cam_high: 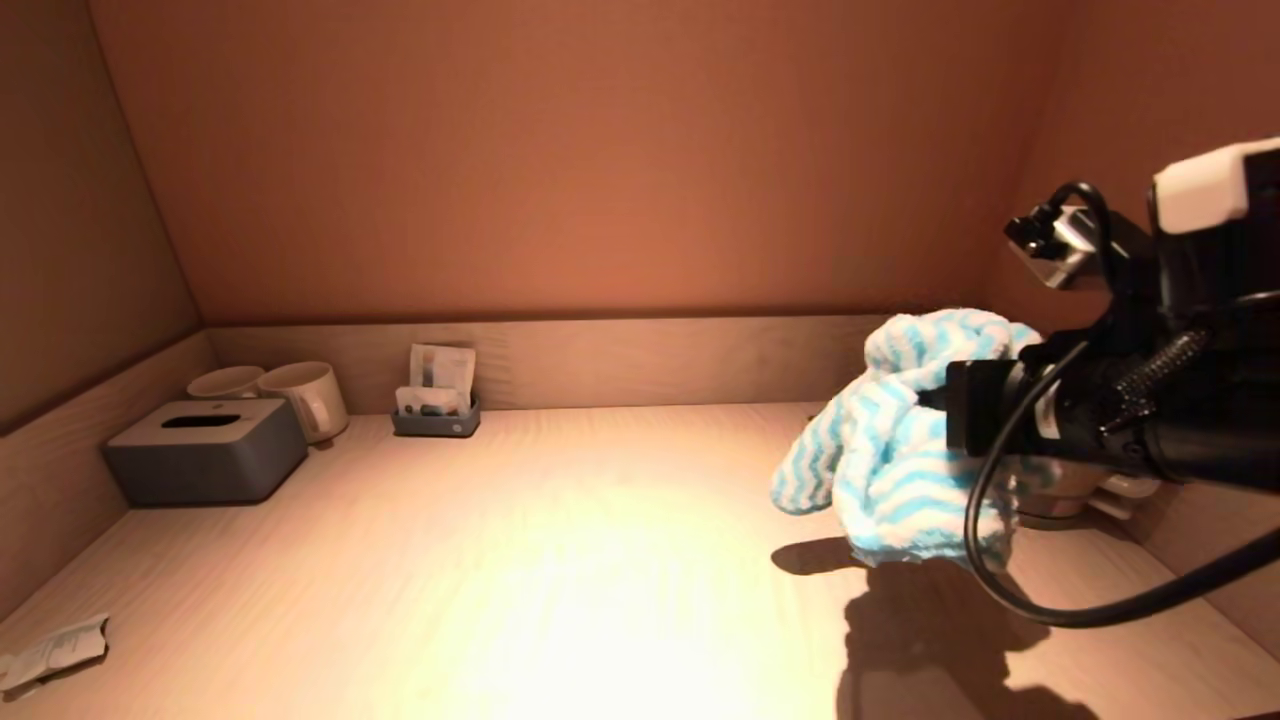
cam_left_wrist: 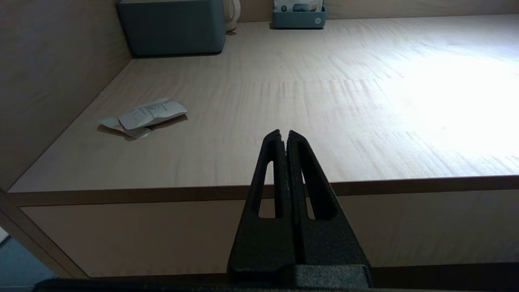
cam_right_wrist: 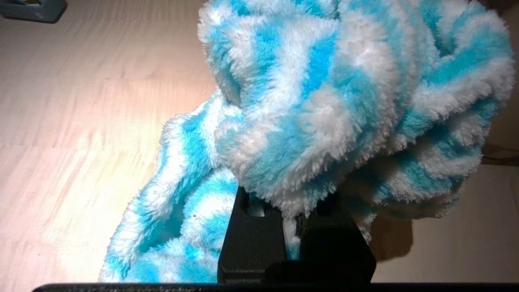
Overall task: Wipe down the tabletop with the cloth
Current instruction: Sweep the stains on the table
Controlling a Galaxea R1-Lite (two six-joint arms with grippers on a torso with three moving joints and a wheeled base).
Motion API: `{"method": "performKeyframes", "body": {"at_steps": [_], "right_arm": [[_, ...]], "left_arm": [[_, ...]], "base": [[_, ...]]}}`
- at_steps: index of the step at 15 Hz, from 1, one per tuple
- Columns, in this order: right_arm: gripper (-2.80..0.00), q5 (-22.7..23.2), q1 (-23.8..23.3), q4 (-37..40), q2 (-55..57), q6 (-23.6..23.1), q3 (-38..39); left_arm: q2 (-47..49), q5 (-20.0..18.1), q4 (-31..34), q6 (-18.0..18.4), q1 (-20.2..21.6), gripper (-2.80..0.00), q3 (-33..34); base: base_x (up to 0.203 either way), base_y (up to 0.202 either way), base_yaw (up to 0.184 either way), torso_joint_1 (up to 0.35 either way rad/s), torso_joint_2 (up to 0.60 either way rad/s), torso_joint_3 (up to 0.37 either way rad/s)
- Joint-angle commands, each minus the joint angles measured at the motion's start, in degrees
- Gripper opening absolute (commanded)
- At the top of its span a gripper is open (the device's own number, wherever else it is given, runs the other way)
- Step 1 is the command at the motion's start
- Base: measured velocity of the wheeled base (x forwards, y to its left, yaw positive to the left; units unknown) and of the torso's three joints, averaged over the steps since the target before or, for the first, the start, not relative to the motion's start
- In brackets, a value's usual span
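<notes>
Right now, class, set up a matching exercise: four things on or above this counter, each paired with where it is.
Things:
1. cloth
2. paper wrapper
3. tissue box
4. left gripper

Places:
A. lying flat near the front left corner of the tabletop
B. hanging above the tabletop, clamped in the right gripper
C. shut, in front of the counter's front edge
D. against the left rim, beside two mugs

Pairs: 1-B, 2-A, 3-D, 4-C
</notes>
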Motion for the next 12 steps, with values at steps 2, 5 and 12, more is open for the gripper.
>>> {"method": "performKeyframes", "body": {"at_steps": [2, 5, 12], "right_arm": [[-2.8, -0.7, 4.3, 0.0, 8.8, 0.2, -6.0], [-2.8, -1.6, 9.3, -0.3, 17.1, 0.2, -10.1], [-2.8, -2.4, 18.2, 1.6, 27.2, -0.1, -20.6]], "left_arm": [[0.0, 0.0, 0.0, 0.0, 0.0, -2.8, 0.0], [0.0, 0.0, 0.0, 0.0, 0.0, -2.8, 0.0], [0.0, 0.0, 0.0, 0.0, 0.0, -2.8, 0.0]], "base": [[0.0, 0.0, 0.0, 0.0, 0.0, 0.0], [0.0, 0.0, 0.0, 0.0, 0.0, 0.0], [0.0, 0.0, 0.0, 0.0, 0.0, 0.0]]}}
